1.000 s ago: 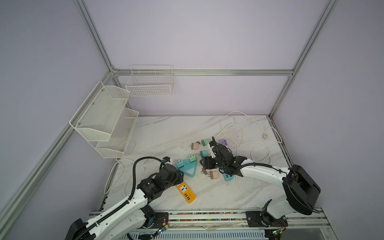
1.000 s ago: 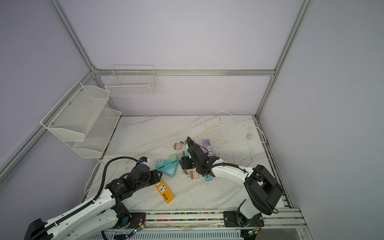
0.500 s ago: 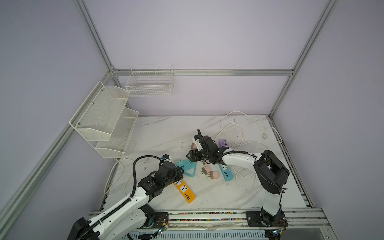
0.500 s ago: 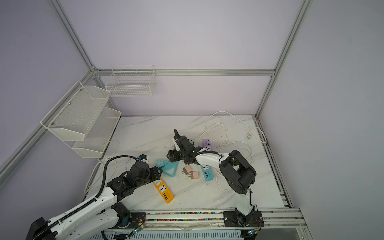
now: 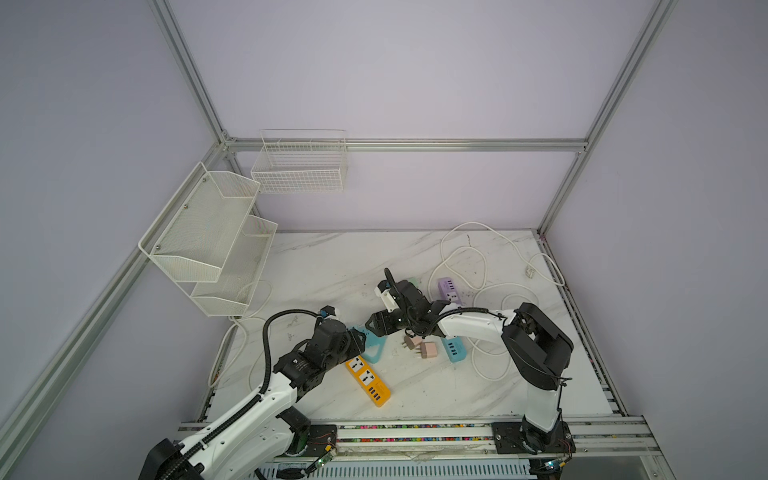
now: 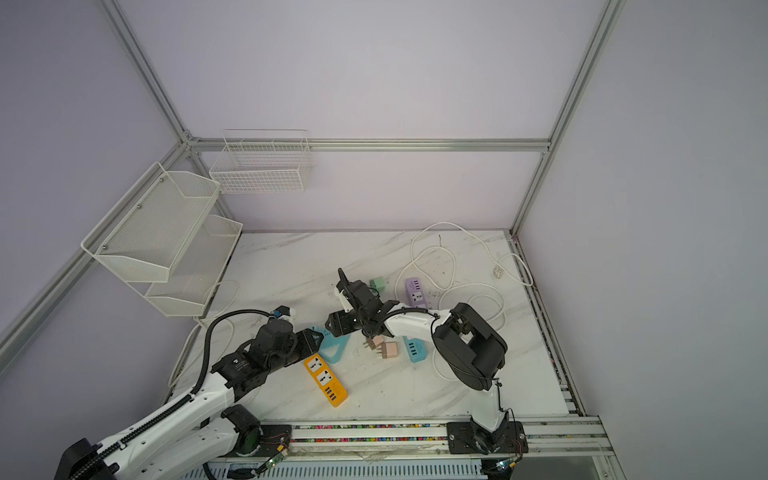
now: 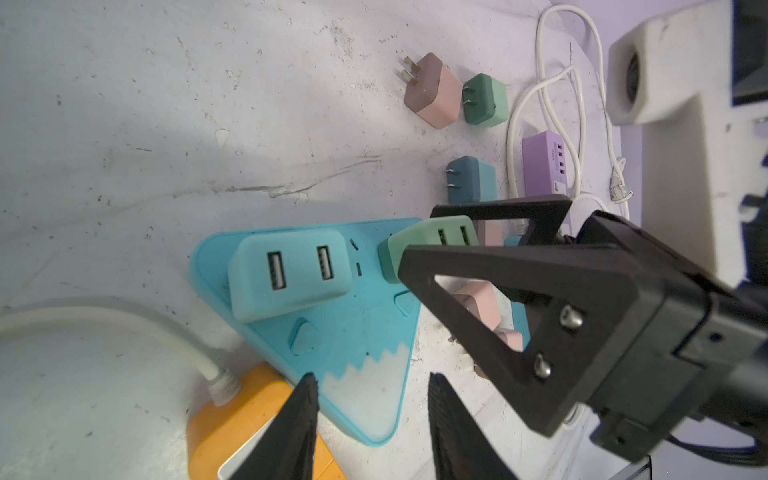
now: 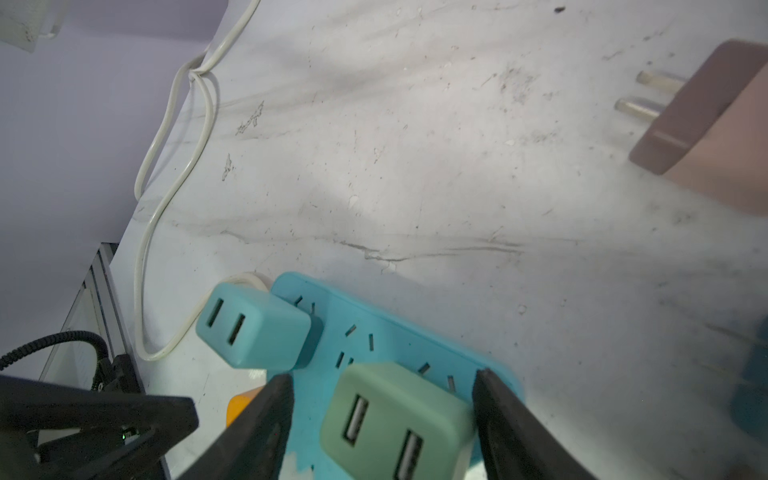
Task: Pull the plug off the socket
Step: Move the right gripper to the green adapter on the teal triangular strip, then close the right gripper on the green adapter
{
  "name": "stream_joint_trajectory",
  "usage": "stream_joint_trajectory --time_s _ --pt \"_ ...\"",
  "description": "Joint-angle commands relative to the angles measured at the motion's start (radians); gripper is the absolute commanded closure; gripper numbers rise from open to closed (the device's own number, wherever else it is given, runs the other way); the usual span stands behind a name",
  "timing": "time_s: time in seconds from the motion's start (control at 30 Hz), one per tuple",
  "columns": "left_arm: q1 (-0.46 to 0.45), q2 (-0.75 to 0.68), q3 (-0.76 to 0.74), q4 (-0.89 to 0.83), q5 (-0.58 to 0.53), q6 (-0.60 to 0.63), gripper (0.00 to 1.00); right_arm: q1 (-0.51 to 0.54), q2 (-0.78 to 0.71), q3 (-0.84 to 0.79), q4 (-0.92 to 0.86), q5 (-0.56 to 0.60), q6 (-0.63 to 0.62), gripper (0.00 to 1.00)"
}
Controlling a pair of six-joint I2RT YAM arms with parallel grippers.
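A blue triangular socket [image 7: 353, 324] lies on the marble table, partly hidden under both grippers in both top views [image 5: 374, 351] [image 6: 336, 349]. Two plugs stand in it: a light blue plug [image 7: 286, 274] [image 8: 253, 328] and a green plug [image 7: 415, 245] [image 8: 395, 419]. My right gripper [image 8: 382, 378] [image 5: 372, 324] is open and straddles the green plug, one finger against its side and the other apart from it. My left gripper [image 7: 372, 386] [image 5: 357, 343] is open over the socket's white corner, next to the orange strip.
An orange power strip [image 5: 368, 380] lies just in front of the socket. Two pink plugs [image 5: 422, 347] and a blue strip [image 5: 455, 349] lie to its right, a purple strip [image 5: 451, 289] and white cables [image 5: 490, 291] behind. Loose plugs [image 7: 434, 93] lie nearby. A wire shelf [image 5: 216, 241] hangs at left.
My right gripper has moved left from beside the pink plugs to the socket and now sits around the green plug. The left gripper has stayed at the socket's corner.
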Motion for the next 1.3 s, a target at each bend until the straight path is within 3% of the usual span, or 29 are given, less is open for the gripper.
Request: stream_joint_trajectory --time_s 0.0,0.47,0.8,1.07,1.27 --pt "0.018 -0.022 -0.027 0.021 0.022 0.010 0.56 0.033 -0.062 -0.033 0.011 -0.012 0.004 0.30" --pt "0.048 -0.058 -0.029 -0.016 0.044 0.023 0.56 0.089 -0.005 0.064 -0.117 0.178 -0.190 0.32" --pt "0.050 -0.080 -0.016 -0.043 0.054 0.028 0.56 0.095 0.031 0.074 -0.156 0.209 -0.270 0.38" --pt "0.050 -0.074 -0.023 -0.025 0.094 0.019 0.56 0.097 -0.004 0.040 -0.170 0.248 -0.279 0.55" --pt "0.050 -0.094 -0.021 -0.042 0.110 0.015 0.56 0.104 -0.031 0.001 -0.160 0.271 -0.245 0.73"
